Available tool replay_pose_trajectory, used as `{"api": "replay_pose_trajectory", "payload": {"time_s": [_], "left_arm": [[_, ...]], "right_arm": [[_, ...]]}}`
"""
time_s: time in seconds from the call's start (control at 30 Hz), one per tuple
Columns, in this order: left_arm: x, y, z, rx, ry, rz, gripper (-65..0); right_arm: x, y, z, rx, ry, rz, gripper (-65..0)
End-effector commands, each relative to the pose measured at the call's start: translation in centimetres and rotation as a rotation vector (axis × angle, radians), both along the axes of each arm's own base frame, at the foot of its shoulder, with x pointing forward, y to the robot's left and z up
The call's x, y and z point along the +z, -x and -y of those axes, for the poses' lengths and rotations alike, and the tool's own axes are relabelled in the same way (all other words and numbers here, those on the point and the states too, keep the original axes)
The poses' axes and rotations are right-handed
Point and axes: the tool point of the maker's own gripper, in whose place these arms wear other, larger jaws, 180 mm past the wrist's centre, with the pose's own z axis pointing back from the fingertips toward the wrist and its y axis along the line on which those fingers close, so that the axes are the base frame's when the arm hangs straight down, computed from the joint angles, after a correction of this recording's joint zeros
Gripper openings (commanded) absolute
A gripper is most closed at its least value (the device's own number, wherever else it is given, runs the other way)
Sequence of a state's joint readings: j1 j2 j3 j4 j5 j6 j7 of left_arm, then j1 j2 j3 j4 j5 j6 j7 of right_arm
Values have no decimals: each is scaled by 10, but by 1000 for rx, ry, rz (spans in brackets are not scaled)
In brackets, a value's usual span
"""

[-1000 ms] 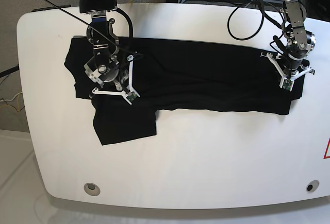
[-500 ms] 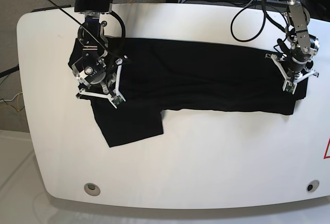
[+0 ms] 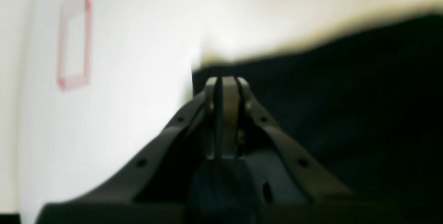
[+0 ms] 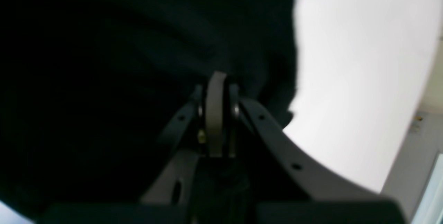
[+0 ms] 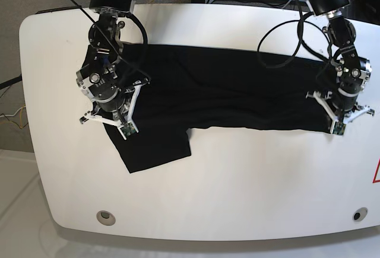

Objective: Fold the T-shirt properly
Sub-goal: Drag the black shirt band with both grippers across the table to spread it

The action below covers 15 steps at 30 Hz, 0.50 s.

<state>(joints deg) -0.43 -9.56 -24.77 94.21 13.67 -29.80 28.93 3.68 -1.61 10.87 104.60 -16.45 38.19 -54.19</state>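
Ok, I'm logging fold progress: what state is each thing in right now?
T-shirt: spread in a long band across the table, one sleeve sticking out toward the near edge.
Left gripper: shut, pinching the shirt's end.
Right gripper: shut, pinching cloth at the sleeve end.

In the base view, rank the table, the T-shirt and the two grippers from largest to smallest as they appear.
1. Table
2. T-shirt
3. Right gripper and left gripper: both far smaller than the shirt and too alike to rank.

Matte black cloth T-shirt [image 5: 237,95] (soft) on smooth white table [image 5: 237,181]
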Motion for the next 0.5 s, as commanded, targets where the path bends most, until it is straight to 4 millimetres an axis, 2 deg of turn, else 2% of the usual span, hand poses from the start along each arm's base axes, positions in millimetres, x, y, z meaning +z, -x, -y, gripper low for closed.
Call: {"api": "replay_pose_trajectory", "payload": {"time_s": [0.0,0.27,0.47], "left_arm": [[33,-12,3,-5,-13,100,-633],[53,-18,18,-19,17,202,-633],[69,-14,4,22,44,316,-633]], "right_arm": [[23,-12,-2,-8,-33,97,-650],[36,-20,-1,-51,-132,218,-650],[40,-26,5,-108,-224,346,-650]]}}
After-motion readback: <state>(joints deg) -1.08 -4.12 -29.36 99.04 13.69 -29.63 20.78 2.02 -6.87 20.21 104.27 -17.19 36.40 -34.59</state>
